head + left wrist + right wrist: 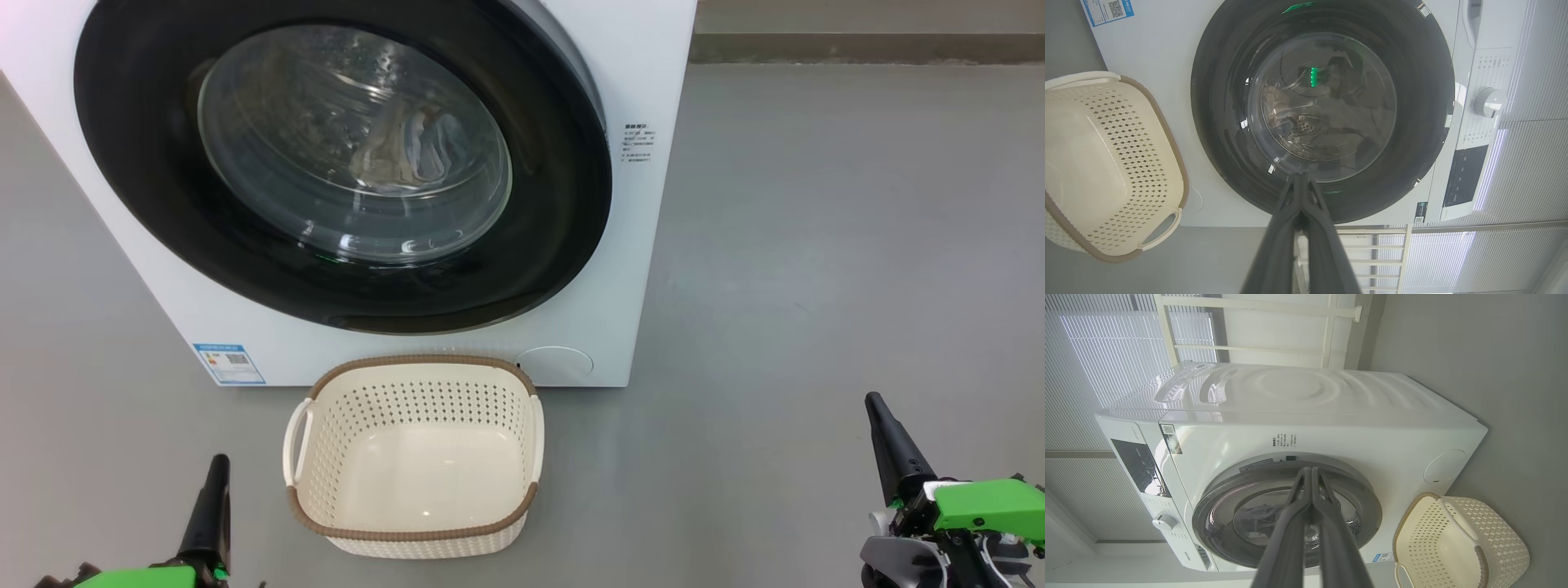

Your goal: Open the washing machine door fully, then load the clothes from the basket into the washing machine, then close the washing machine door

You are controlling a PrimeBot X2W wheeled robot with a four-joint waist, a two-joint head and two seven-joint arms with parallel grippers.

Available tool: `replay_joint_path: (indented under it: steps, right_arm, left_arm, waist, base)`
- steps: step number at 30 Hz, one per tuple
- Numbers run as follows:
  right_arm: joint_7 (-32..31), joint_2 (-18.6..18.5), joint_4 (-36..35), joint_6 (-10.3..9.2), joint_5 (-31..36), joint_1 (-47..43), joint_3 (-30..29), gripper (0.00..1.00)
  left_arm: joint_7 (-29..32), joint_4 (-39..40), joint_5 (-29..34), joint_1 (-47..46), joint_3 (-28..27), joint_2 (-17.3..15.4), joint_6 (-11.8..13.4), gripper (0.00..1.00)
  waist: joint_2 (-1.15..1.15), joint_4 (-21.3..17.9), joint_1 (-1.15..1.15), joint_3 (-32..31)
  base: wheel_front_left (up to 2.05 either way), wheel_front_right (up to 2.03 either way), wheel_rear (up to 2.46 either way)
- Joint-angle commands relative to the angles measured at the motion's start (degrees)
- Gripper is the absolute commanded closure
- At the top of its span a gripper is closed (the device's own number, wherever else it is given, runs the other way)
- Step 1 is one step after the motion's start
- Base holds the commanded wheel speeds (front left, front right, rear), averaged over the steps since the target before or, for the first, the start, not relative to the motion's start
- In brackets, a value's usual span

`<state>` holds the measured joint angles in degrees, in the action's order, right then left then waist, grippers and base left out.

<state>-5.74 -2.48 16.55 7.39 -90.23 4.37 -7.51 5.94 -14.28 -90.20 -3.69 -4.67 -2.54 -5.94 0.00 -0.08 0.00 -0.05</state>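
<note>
The white washing machine stands straight ahead, its black-rimmed round door shut flush against the front. Through the glass bowl I see pale bunched clothes lying in the drum. The cream basket sits on the floor just before the machine, and nothing lies in it. My left gripper is shut, low at the basket's left. My right gripper is shut too, far out to the right. In the left wrist view the gripper points at the door; the right one points at the door's edge.
Grey floor spreads to the right of the machine, up to a wall base at the back. The control panel with a round knob is at the machine's top. Window blinds and a white rail frame stand behind it.
</note>
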Motion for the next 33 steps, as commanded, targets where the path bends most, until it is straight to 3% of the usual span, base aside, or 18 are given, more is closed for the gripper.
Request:
replay_joint_path:
  steps: [1,33]
  right_arm:
    - [-0.7,-0.4,-1.9,0.1,-1.5,2.6,0.9,1.0]
    - [-0.8,-0.4,-1.9,0.1,-1.9,2.6,0.9,1.0]
  left_arm:
    - [0.5,2.0,-1.5,-2.6,-1.9,-0.4,0.3,1.0]
    - [0.6,2.0,-1.9,-2.6,-2.0,-0.3,0.3,1.0]
  waist:
    - [0.0,0.1,0.0,0.0]
    - [0.0,0.1,0.0,0.0]
  base:
    - [0.0,0.0,0.0]
    - [0.0,0.0,0.0]
